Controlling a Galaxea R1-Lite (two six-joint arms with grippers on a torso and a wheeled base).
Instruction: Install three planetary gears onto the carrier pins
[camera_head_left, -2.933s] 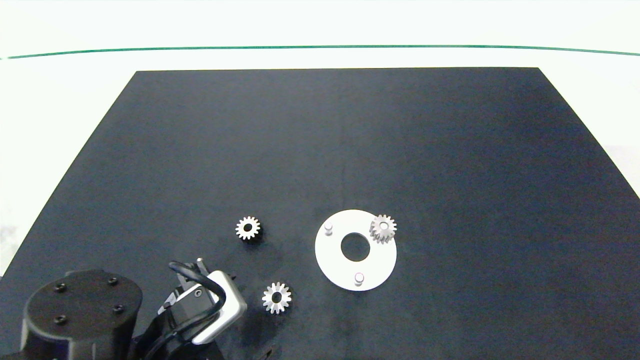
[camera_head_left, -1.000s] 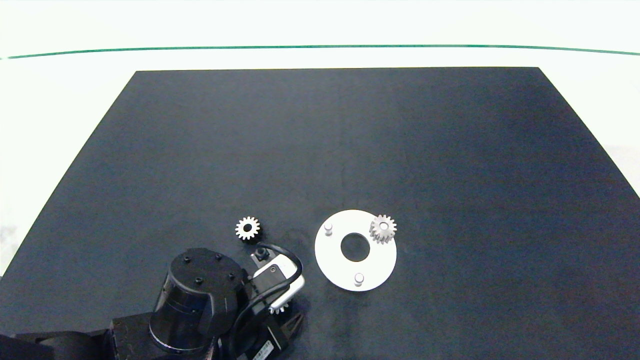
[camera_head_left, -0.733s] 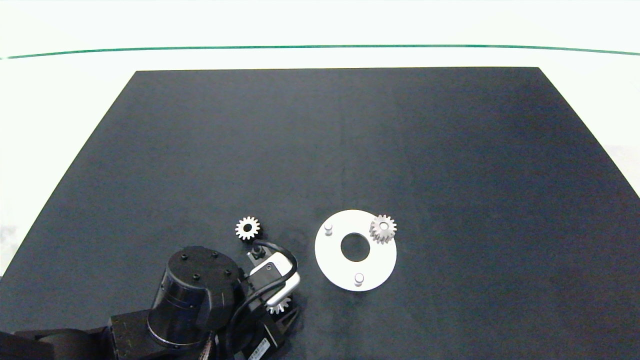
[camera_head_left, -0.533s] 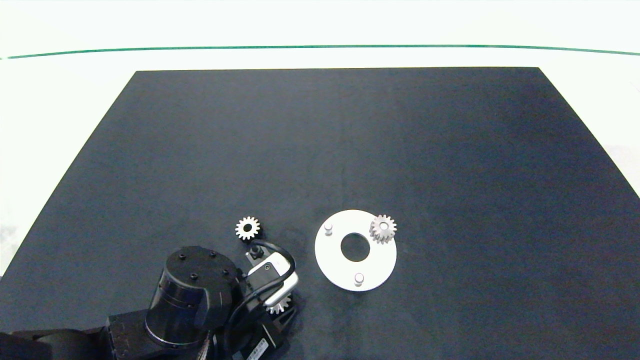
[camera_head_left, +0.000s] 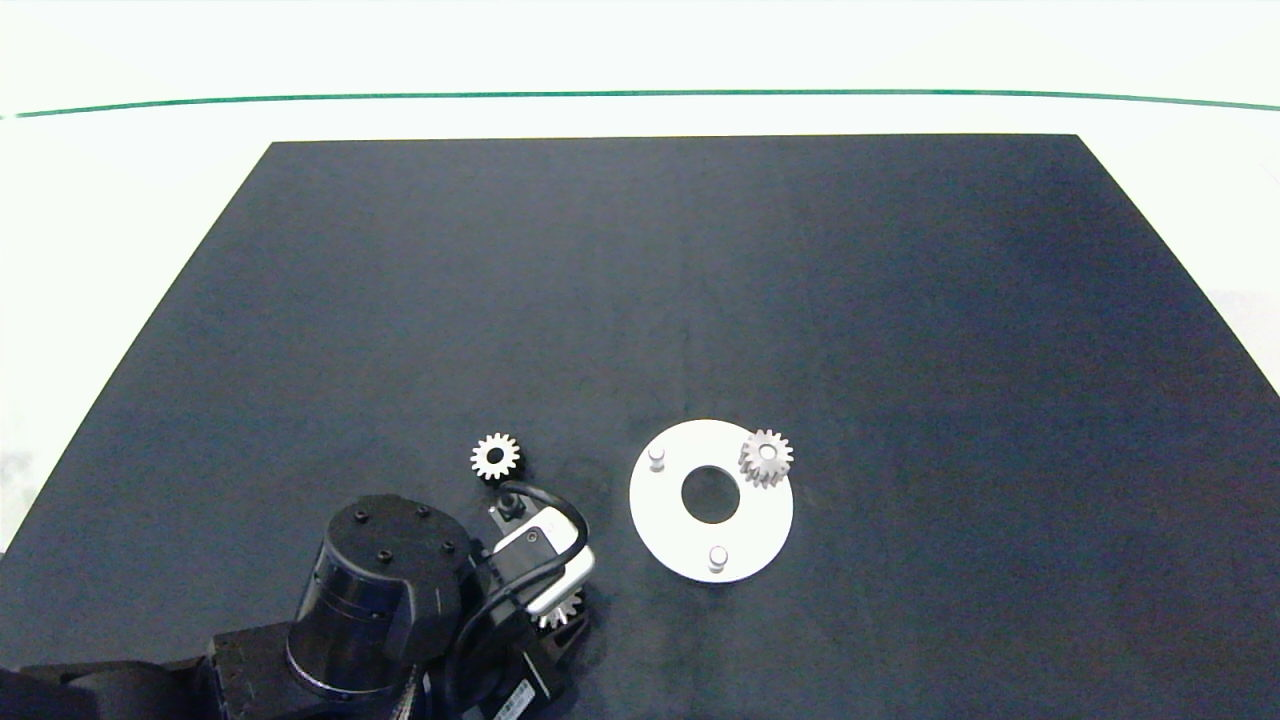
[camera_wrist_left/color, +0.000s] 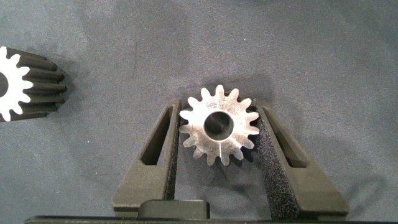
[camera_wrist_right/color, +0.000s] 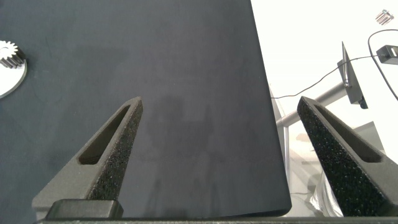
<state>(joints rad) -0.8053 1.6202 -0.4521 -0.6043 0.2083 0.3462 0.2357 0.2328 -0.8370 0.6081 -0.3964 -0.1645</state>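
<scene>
Lower left of frame: left gripper (camera_wrist_left/color: 219, 134) pinching a toothed silver planetary gear (camera_wrist_left/color: 219, 124) flat on the black worktop (camera_head_left: 700, 280).
Carrier disc (camera_head_left: 745, 530): one gear (camera_head_left: 766, 458) seated.
Right gripper (camera_wrist_right/color: 227, 155): spread wide.

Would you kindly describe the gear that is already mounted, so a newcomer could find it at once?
On the black mat lies a white carrier disc with three pins. The mounted gear sits on the pin at the disc's far right rim; the other two gears lie off the disc to its left.
</scene>
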